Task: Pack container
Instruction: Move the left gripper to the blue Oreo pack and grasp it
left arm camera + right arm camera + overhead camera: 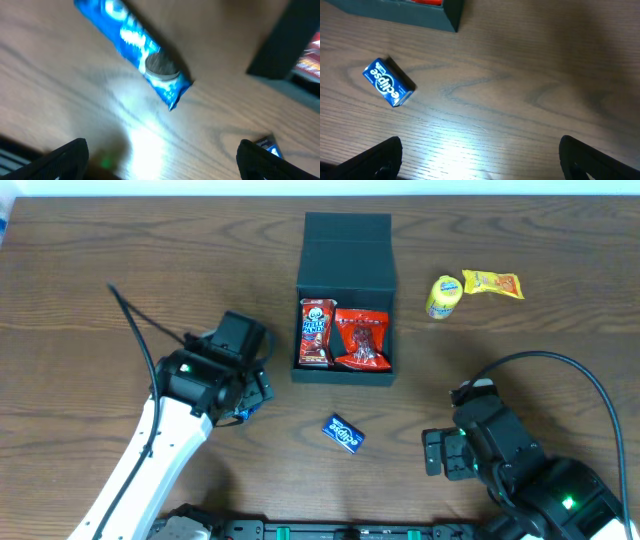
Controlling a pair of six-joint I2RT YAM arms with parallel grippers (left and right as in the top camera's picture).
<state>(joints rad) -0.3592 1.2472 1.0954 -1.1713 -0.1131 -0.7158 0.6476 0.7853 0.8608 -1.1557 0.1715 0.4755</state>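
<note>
Partly packed: two packets in, four items out

The container (345, 240) sits open at the far middle of the table (80, 260), its lid flap folded back. A tall red packet (316, 332) lies against its left wall and a wide red packet (361, 340) lies just beside it. Together they cover most of the floor (whether more will fit flat is hard to tell from above).

Four things are not yet in. A blue packet (145, 55) lies on the wood near the container's front left corner, just ahead of the left gripper (162, 157). That gripper's fingers (65, 160) stand wide apart with nothing between them. A mint box (387, 82) lies in front of the container, between the two arms. A yellow tub (444, 296) and a yellow packet (492, 283) lie close together off to the container's right, well apart from either arm.

The right gripper (480, 162) hangs over bare wood, spread wide and empty, with the mint box ahead of it toward the container.

By my reckoning about a third is done. Four items remain to load, and then the lid to close.
</note>
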